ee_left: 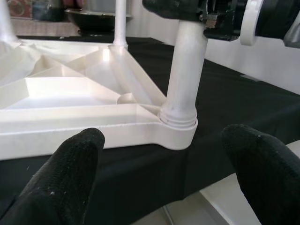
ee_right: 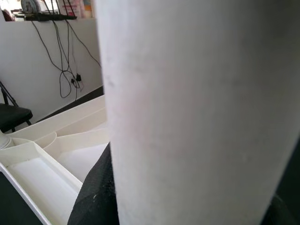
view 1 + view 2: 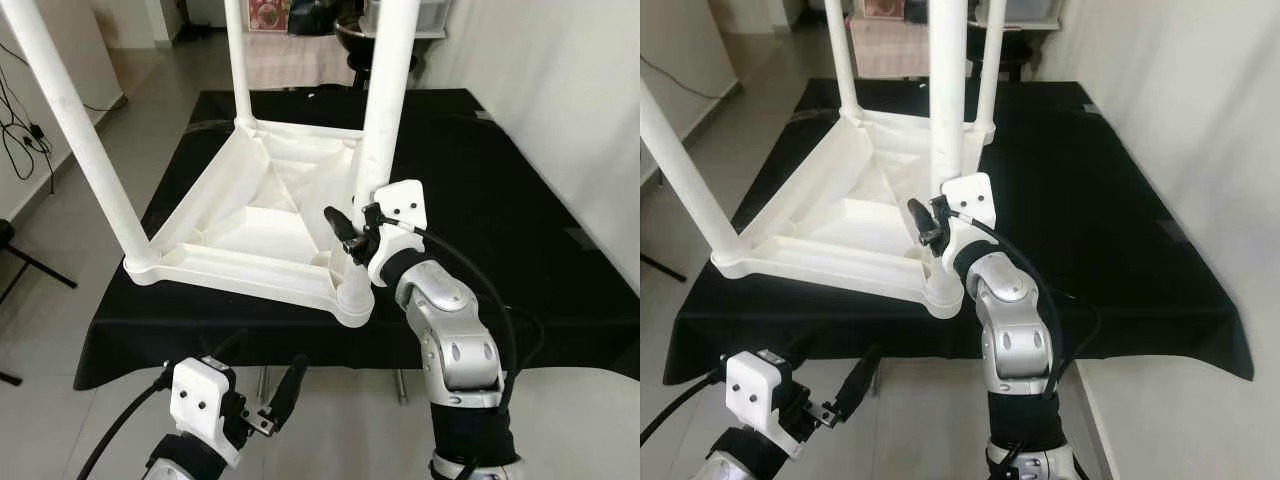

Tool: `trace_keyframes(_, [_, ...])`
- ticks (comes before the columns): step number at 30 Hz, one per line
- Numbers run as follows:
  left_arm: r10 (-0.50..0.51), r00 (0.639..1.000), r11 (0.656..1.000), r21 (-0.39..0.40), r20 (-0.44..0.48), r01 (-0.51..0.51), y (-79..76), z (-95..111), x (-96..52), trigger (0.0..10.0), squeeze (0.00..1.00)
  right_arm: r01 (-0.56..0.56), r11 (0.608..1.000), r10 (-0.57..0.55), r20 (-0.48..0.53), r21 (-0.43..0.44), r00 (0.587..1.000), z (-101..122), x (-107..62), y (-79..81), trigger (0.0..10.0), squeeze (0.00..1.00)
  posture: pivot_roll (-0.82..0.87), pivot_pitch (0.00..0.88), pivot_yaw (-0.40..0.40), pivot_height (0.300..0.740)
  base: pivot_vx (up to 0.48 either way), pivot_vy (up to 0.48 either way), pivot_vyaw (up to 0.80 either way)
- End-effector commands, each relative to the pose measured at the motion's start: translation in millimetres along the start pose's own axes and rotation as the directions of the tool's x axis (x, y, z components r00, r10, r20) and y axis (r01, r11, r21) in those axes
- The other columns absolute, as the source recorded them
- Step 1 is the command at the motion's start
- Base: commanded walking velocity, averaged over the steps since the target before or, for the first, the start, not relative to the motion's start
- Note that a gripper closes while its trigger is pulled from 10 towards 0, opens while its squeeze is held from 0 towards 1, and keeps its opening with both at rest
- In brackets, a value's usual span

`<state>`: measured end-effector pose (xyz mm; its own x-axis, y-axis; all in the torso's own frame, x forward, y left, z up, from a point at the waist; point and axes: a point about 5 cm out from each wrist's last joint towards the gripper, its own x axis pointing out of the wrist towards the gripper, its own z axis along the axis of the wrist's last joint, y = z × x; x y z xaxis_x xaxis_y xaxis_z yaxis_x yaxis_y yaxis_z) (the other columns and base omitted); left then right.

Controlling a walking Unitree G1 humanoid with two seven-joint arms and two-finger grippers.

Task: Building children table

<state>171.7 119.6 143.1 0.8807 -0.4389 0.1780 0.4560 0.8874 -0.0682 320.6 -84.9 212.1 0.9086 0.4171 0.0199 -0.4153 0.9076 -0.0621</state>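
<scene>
- White plastic tabletop [image 3: 255, 225] is laid upside down on the worktop [image 3: 480, 190], which is draped in a black cloth, toward the worktop's near left part; its ribbed underside is turned upward.
- Four white legs are seen standing upright from its corner sockets: the near-left leg [image 3: 80, 130], the far-left leg [image 3: 238, 60], a far-right leg [image 3: 990, 60] and the near-right leg [image 3: 385, 100].
- The near-right corner socket [image 3: 352, 298] is placed close to the worktop's near edge, and the foot of the near-right leg is seated in it, as shown in the left wrist view [image 1: 180, 112].
- The right claw [image 3: 360, 235] is clamped on the near-right leg just above its socket, with one black finger [image 3: 340, 225] visible on the leg's inner side; in the right wrist view the leg [image 2: 197, 112] is pressed close between dark pads.
- The left claw [image 3: 265, 385] is held low, in front of and just above the worktop's near edge, well apart from the tabletop; its two black fingers [image 1: 61, 183] are spread apart with nothing between them, pointed toward the near-right corner.
- Grey tiled floor [image 3: 60, 300] is seen to the left of the worktop, and a white wall [image 3: 570, 100] to its right.
</scene>
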Motion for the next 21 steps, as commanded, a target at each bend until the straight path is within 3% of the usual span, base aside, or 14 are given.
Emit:
trace_keyframes(1, [0.005,1.0,1.0,-0.007,-0.014,-0.005,-0.5,-5.3,0.5,10.0,0.0,0.028,0.999,-0.02,-0.224,0.032,0.974,-43.3,2.4,2.6,10.0,0.0,0.02,0.118,-0.051,0.74,0.0,0.0,0.0])
trace_keyframes(4, [0.01,1.0,1.0,-0.006,-0.009,-0.01,-0.6,-5.4,1.5,10.0,0.0,0.012,0.999,-0.002,-0.215,0.049,0.977,-37.7,4.9,6.6,10.0,0.0,0.02,0.12,-0.054,0.74,0.0,0.0,0.0])
trace_keyframes(5, [0.01,1.0,1.0,-0.007,-0.008,-0.01,-0.7,-5.4,1.8,10.0,0.0,-0.025,0.998,0.036,-0.178,0.065,0.983,-31.4,8.1,7.5,10.0,1.0,0.02,0.12,-0.054,0.74,0.0,0.0,0.0])
trace_keyframes(9, [0.01,1.0,1.0,-0.008,-0.007,-0.01,-0.9,-5.4,2.2,10.0,0.0,-0.059,0.995,0.07,-0.142,0.082,0.987,-24.4,9.3,9.8,10.0,1.0,0.02,0.12,-0.054,0.74,0.0,0.0,0.0])
trace_keyframes(11, [0.008,1.0,1.0,-0.01,-0.005,-0.008,-1.4,-5.4,2.8,10.0,0.0,-0.187,0.98,0.189,-0.019,0.07,0.982,-0.9,17.1,5.5,10.0,1.0,0.02,0.12,-0.049,0.74,0.0,0.0,0.0])
trace_keyframes(12, [0.008,1.0,1.0,-0.01,-0.005,-0.008,-1.4,-5.4,2.8,10.0,0.0,-0.187,0.98,0.189,-0.019,0.07,0.982,-0.9,17.1,5.5,10.0,1.0,0.02,0.12,-0.049,0.74,0.0,0.0,0.0])
trace_keyframes(13, [0.007,1.0,1.0,-0.011,-0.004,-0.007,-1.5,-5.5,2.8,10.0,0.0,-0.27,0.961,0.269,0.023,0.061,0.963,7.8,19.6,4.4,10.0,1.0,0.02,0.12,-0.049,0.74,0.0,0.0,0.0])
trace_keyframes(14, [0.006,1.0,1.0,-0.012,-0.004,-0.006,-1.7,-5.5,2.7,10.0,0.0,-0.403,0.915,0.403,0.018,-0.001,0.915,11.6,19.3,6.0,10.0,1.0,0.02,0.119,-0.049,0.74,0.0,0.0,0.0])
trace_keyframes(16, [0.006,1.0,1.0,-0.012,-0.004,-0.006,-1.7,-5.5,2.7,10.0,0.0,-0.403,0.915,0.403,0.018,-0.001,0.915,11.6,19.3,6.0,10.0,1.0,0.02,0.119,-0.049,0.74,0.0,0.0,0.0])
trace_keyframes(17, [0.006,1.0,1.0,-0.012,-0.004,-0.006,-1.9,-5.6,2.7,10.0,0.0,-0.486,0.873,0.486,-0.005,-0.039,0.874,11.6,18.0,7.5,10.0,1.0,0.02,0.119,-0.049,0.74,0.0,0.0,0.0])
trace_keyframes(18, [0.005,1.0,1.0,-0.012,-0.004,-0.005,-1.9,-4.9,2.1,10.0,0.0,-0.656,0.744,0.655,-0.06,-0.127,0.753,15.0,13.7,7.7,10.0,0.0,0.03,0.125,-0.039,0.74,0.0,0.0,0.0])
trace_keyframes(20, [0.006,1.0,1.0,-0.012,-0.005,-0.006,-2.3,-5.0,1.1,10.0,0.0,-0.734,0.655,0.734,-0.081,-0.176,0.674,19.1,12.1,6.5,10.0,0.0,0.03,0.125,-0.036,0.74,0.0,0.0,0.0])
trace_keyframes(21, [0.006,1.0,1.0,-0.012,-0.005,-0.006,-2.3,-5.0,1.1,10.0,0.0,-0.734,0.655,0.734,-0.081,-0.176,0.674,19.1,12.1,6.5,10.0,0.0,0.03,0.125,-0.036,0.74,0.0,0.0,0.0])
